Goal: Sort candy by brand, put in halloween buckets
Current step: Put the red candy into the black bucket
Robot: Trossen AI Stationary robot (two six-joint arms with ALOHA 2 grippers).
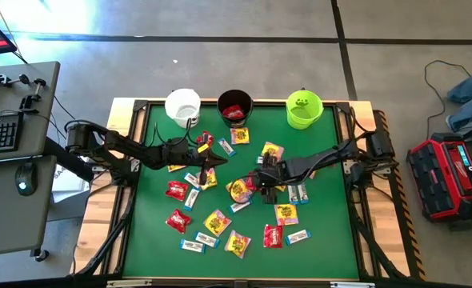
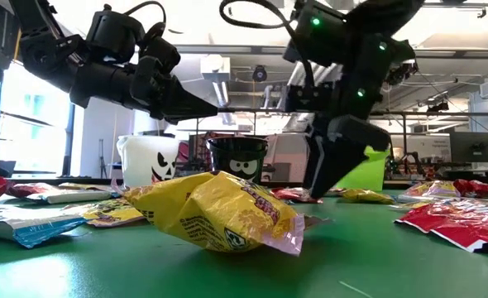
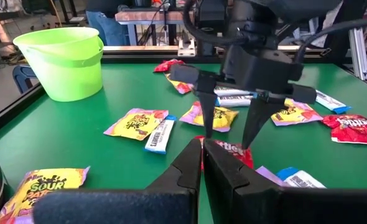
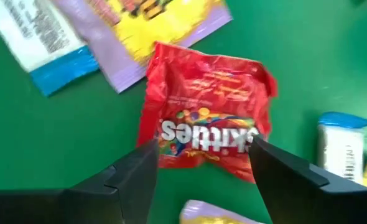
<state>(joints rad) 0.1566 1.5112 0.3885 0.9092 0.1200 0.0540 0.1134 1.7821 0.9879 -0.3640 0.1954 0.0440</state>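
Left gripper [image 1: 220, 160], clenched and empty, hovers mid-table. Right gripper [image 4: 199, 165], jaws spread, straddles a red packet [image 4: 208, 118] lying on the table [image 1: 332, 240]. White [image 1: 182, 106], black [image 1: 235, 106] and green [image 1: 304, 109] buckets line the far edge.

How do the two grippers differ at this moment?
The right gripper is open, its fingers straddling a red candy packet on the table; the left gripper is shut and holds nothing that shows. The right one points down at the table, the left one reaches more level above it. Both work over the middle of the green table.
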